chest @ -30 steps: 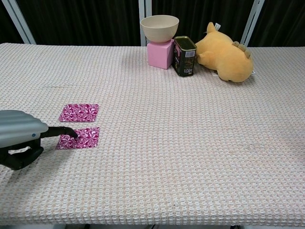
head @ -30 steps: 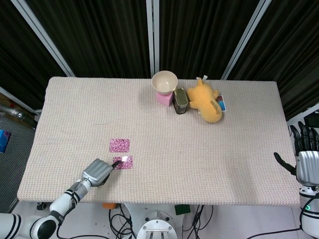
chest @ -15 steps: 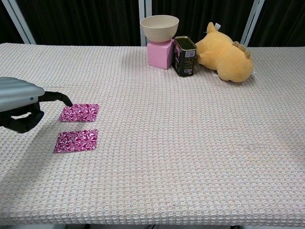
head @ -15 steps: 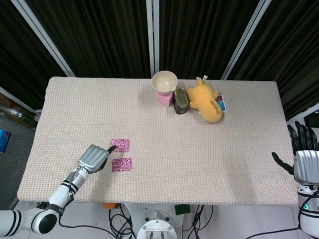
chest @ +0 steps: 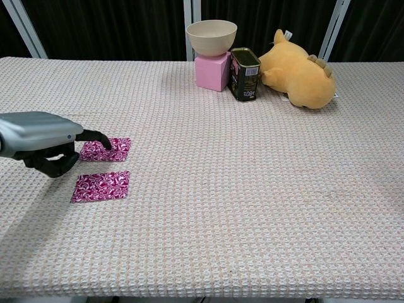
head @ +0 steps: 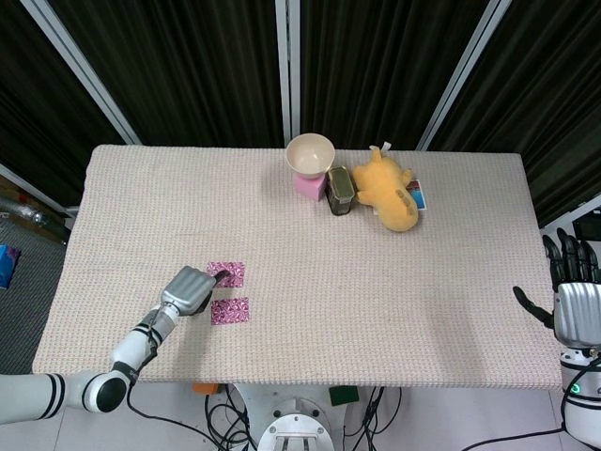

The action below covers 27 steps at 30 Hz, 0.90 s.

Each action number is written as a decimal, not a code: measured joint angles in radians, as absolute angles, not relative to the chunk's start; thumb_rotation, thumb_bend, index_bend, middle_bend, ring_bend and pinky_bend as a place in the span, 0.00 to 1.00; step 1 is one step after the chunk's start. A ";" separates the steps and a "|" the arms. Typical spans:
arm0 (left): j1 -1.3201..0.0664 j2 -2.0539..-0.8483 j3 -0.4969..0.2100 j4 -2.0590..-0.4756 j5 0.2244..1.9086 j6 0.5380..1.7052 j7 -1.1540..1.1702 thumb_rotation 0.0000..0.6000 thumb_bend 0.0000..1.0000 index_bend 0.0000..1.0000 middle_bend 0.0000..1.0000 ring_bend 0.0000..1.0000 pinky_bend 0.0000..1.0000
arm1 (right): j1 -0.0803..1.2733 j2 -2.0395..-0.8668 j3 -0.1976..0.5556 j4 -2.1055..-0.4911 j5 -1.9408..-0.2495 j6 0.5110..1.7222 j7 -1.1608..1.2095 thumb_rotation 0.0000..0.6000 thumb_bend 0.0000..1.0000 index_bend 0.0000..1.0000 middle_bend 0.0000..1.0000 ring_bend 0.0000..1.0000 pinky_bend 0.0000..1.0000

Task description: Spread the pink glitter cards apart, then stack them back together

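Two pink glitter cards lie apart on the woven mat near the front left. The far card (head: 228, 272) (chest: 108, 150) has one outstretched fingertip (chest: 105, 142) of my left hand (head: 188, 289) (chest: 39, 142) resting on its middle; the hand's other fingers are curled under and hold nothing. The near card (head: 230, 310) (chest: 101, 186) lies flat and untouched just in front of it. My right hand (head: 570, 303) hangs beyond the table's right edge with its fingers spread, far from the cards, seen only in the head view.
At the back middle stand a cream bowl (chest: 211, 33) on a pink block (chest: 212, 71), a dark tin (chest: 245, 74) and a yellow plush toy (chest: 300, 71). The woven table mat (chest: 252, 189) stretches bare to the right of the cards.
My left hand lifted its fingertip off the near card, moved back, and now has it down on the far card. The far card lies where it was; the near card has shifted slightly toward the front. The right hand barely moved.
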<state>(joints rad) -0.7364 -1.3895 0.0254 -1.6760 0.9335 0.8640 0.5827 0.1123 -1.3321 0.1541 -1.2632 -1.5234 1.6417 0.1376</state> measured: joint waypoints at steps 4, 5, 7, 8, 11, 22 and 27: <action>-0.745 -1.386 0.037 -1.666 0.913 0.855 0.593 1.00 0.72 0.15 0.87 0.94 1.00 | 0.113 -1.333 0.154 -1.261 -1.523 1.640 0.139 1.00 0.44 0.00 0.00 0.00 0.00; -0.746 -1.385 0.039 -1.667 0.907 0.854 0.596 1.00 0.72 0.15 0.87 0.94 1.00 | 0.114 -1.334 0.154 -1.260 -1.523 1.639 0.139 1.00 0.44 0.00 0.00 0.00 0.00; -0.749 -1.380 0.044 -1.670 0.891 0.855 0.605 1.00 0.72 0.16 0.87 0.94 1.00 | 0.115 -1.334 0.154 -1.260 -1.524 1.638 0.138 1.00 0.44 0.00 0.00 0.00 0.00; -0.750 -1.377 0.046 -1.672 0.885 0.857 0.609 1.00 0.72 0.17 0.87 0.94 1.00 | 0.115 -1.334 0.154 -1.261 -1.524 1.639 0.138 1.00 0.44 0.00 0.00 0.00 0.00; -0.749 -1.364 0.052 -1.682 0.875 0.871 0.612 1.00 0.72 0.18 0.87 0.95 1.00 | 0.116 -1.334 0.154 -1.262 -1.525 1.638 0.136 1.00 0.44 0.00 0.00 0.00 0.00; -0.721 -1.313 0.079 -1.675 0.837 0.897 0.586 1.00 0.72 0.18 0.87 0.95 1.00 | 0.117 -1.336 0.151 -1.272 -1.531 1.639 0.130 1.00 0.45 0.00 0.00 0.00 0.00; -0.702 -1.287 0.089 -1.670 0.842 0.900 0.558 1.00 0.72 0.19 0.87 0.95 1.00 | 0.120 -1.336 0.151 -1.275 -1.532 1.636 0.127 1.00 0.45 0.00 0.00 0.00 0.00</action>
<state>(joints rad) -0.7022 -1.2868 0.0885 -1.6702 0.8419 0.9002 0.5578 0.1198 -1.3356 0.1508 -1.2755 -1.5318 1.6361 0.1271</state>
